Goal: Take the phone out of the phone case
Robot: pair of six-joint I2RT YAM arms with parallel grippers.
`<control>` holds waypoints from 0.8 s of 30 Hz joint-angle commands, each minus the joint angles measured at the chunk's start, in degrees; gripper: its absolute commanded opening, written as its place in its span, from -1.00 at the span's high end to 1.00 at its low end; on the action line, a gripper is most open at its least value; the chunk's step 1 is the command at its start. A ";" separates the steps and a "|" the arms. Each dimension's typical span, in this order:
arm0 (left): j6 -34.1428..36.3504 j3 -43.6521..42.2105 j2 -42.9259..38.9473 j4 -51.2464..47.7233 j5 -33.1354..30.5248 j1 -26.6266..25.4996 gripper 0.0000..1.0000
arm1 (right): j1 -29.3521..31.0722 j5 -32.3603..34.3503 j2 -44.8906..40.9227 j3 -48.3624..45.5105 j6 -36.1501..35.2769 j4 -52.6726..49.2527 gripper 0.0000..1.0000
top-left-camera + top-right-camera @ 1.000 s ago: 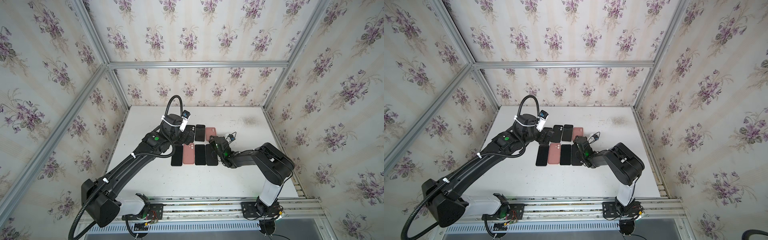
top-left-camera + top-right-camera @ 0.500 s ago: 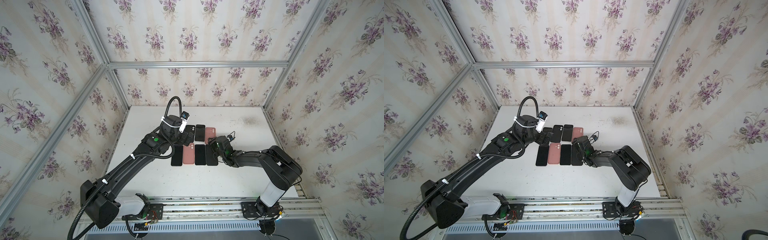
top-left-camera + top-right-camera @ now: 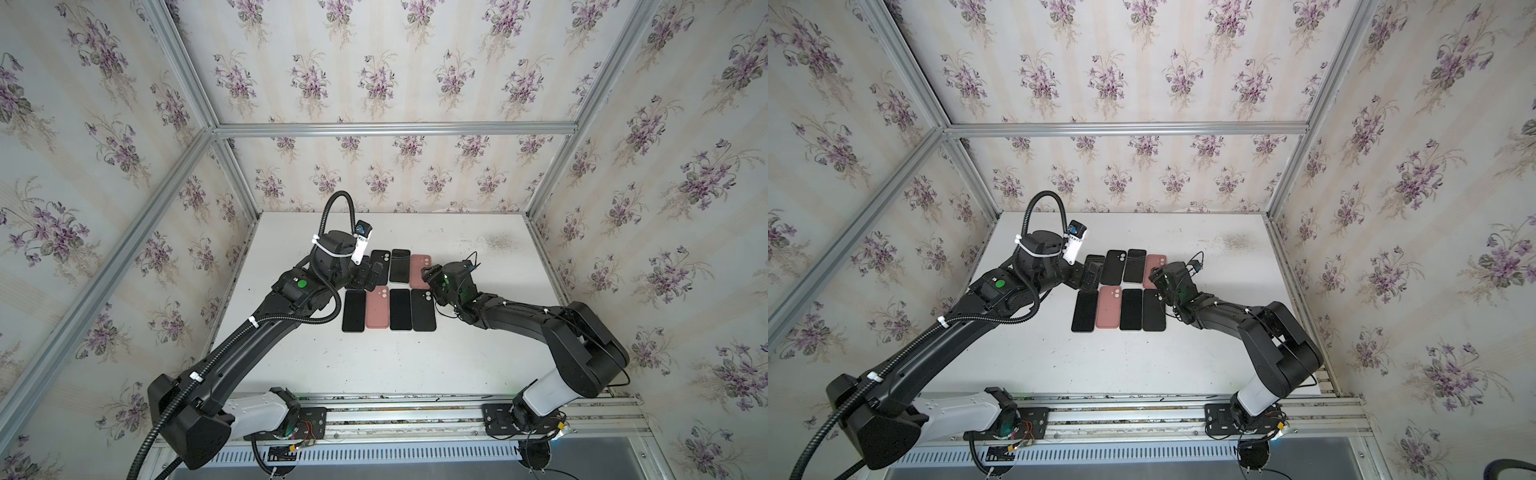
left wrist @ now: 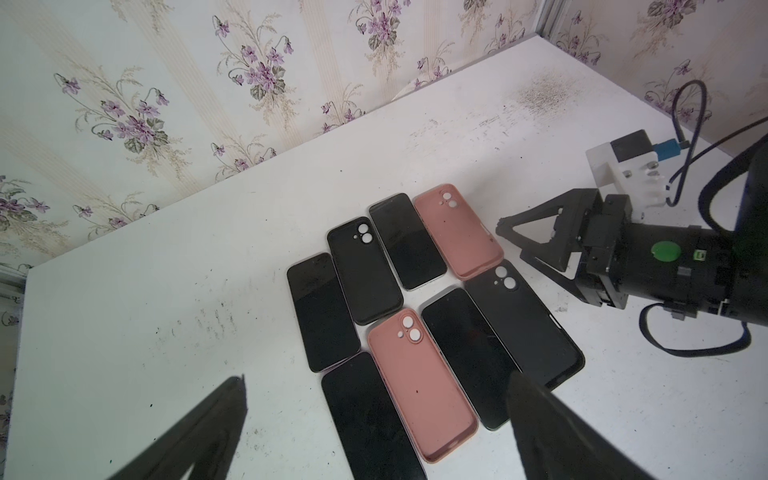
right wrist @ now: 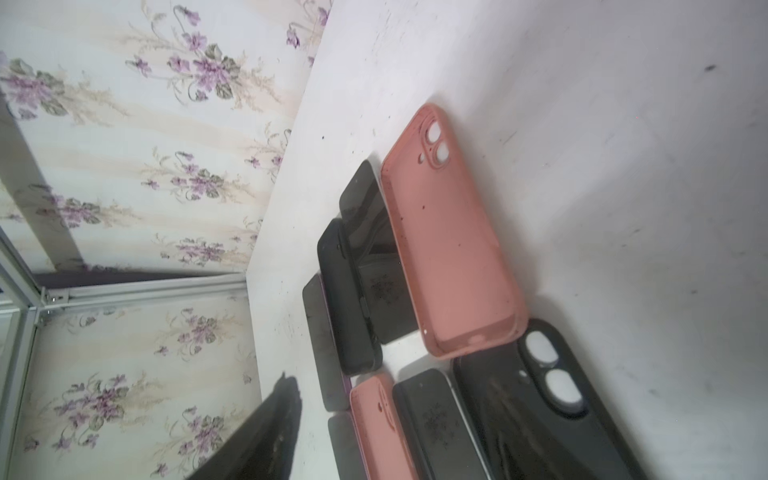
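Two rows of bare phones and empty cases lie flat mid-table. The front row ends on the right with a black phone case (image 3: 423, 309) (image 4: 524, 320); the table shows through its camera holes. A black phone (image 3: 400, 309) (image 4: 465, 353) lies beside it. My right gripper (image 3: 429, 276) (image 3: 1156, 276) hovers open over the near end of the back pink case (image 5: 449, 232) and holds nothing; two fingers show in its wrist view. My left gripper (image 3: 371, 276) (image 4: 376, 376) is wide open and empty above the rows' left end.
The other items are a front pink case (image 3: 377, 306), a front-left phone (image 3: 354, 311), a back black case (image 3: 379, 264) and two back phones (image 3: 400, 266). Floral walls with aluminium posts close three sides. Bare white tabletop (image 3: 395, 361) lies in front.
My right gripper's jaws have spread wider and its wrist has drawn back a little from the front-right black case, with the elbow swinging right. The left arm has shifted a little to the left.
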 commanded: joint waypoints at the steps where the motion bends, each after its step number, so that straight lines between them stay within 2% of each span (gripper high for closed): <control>1: -1.41 -0.20 -2.08 0.23 0.27 0.23 -0.99 | 0.07 -3.08 -0.69 -0.03 -1.34 -3.04 -0.46; 18: -2.18 -2.59 -5.27 -1.20 -1.65 1.29 -0.99 | 0.07 -1.76 6.84 0.85 -0.06 3.44 -0.46; 19: -2.28 -2.71 -5.35 -1.24 -1.66 1.28 -0.99 | -2.06 -1.61 7.22 0.94 -0.10 4.07 -0.46; 24: -2.34 -3.11 -5.48 -1.43 -1.83 1.46 -0.99 | -2.96 -2.11 8.85 2.16 -0.37 4.65 -0.46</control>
